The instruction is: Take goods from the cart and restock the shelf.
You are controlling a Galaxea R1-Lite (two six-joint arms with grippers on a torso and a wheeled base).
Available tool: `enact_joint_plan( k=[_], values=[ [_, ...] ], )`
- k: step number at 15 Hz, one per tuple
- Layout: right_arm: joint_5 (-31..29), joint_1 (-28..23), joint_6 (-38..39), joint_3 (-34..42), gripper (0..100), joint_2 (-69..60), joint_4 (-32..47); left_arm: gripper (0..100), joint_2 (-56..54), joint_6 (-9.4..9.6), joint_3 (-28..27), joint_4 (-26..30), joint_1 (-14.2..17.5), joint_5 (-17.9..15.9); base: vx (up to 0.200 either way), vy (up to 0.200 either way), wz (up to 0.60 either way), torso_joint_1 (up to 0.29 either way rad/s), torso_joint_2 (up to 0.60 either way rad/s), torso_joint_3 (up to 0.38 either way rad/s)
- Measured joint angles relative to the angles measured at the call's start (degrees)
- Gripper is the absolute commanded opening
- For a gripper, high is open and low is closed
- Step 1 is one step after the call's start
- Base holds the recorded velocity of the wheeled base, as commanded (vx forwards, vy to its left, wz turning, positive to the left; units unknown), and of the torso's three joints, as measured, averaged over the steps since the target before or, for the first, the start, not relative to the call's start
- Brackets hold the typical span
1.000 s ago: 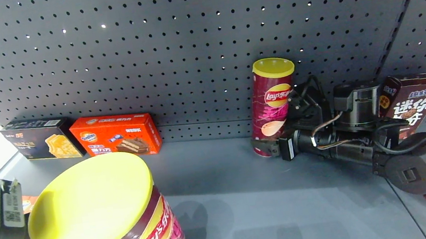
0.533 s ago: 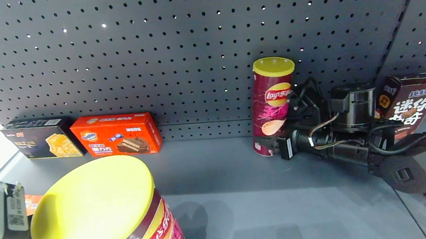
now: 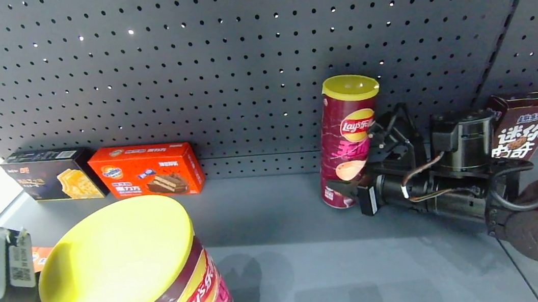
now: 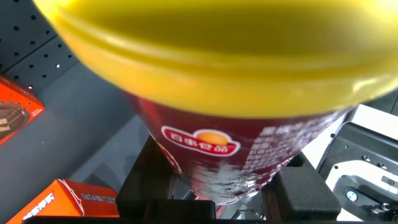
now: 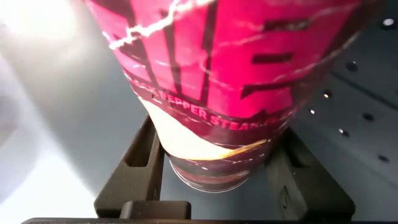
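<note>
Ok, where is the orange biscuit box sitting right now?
In the head view the orange box stands on the left side of the shelf, against the pegboard back wall, with the black box right beside it on its left.

We see 2 chip cans: far can [image 3: 349,136] & near can [image 3: 123,261], both maroon w/ yellow lids. Orange box [image 3: 148,170], black box [image 3: 49,175] w/ yellow pic, brown box [image 3: 527,125]. Pegboard [image 3: 236,47] dark grey, dotted w/ holes.

A black box [image 3: 51,176] sits just beside an orange box [image 3: 148,171] — both against the pegboard [image 3: 236,47]. Far right, a brown box [image 3: 533,129].
</note>
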Motion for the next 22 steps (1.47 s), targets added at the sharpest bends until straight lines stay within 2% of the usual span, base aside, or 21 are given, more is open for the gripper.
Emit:
enact_joint_plan(
  k=[6, 10, 16, 22],
  values=[
    [-0.9, 2.0, 0.0, 7.3, 0, -7.7, 0.2, 0, 0.0, 0.02, 0.0, 0.0, 0.0, 0.2, 0.0, 0.0, 0.0, 0.0, 0.0, 0.0],
    [-8.2, 8.2, 0.1, 10.0, 0, -12.1, 0.2, 0, 0.0, 0.02, 0.1, 0.2, 0.0, 1.0, 0.0, 0.0, 0.0, 0.0, 0.0, 0.0],
    [-15.2, 17.6, 3.4, 13.2, 0, -13.5, -0.2, 0, -0.1, 0.05, 0.0, 0.4, 0.0, 2.3, 0.0, 0.0, 0.0, 0.0, 0.0, 0.0],
    [-18.6, 20.0, 3.7, 18.3, 0, -12.3, -9.6, 0, 0.0, 0.02, 0.1, 0.3, 0.1, 3.1, 0.0, 0.0, 0.0, 0.0, 0.0, 0.0]
  ],
)
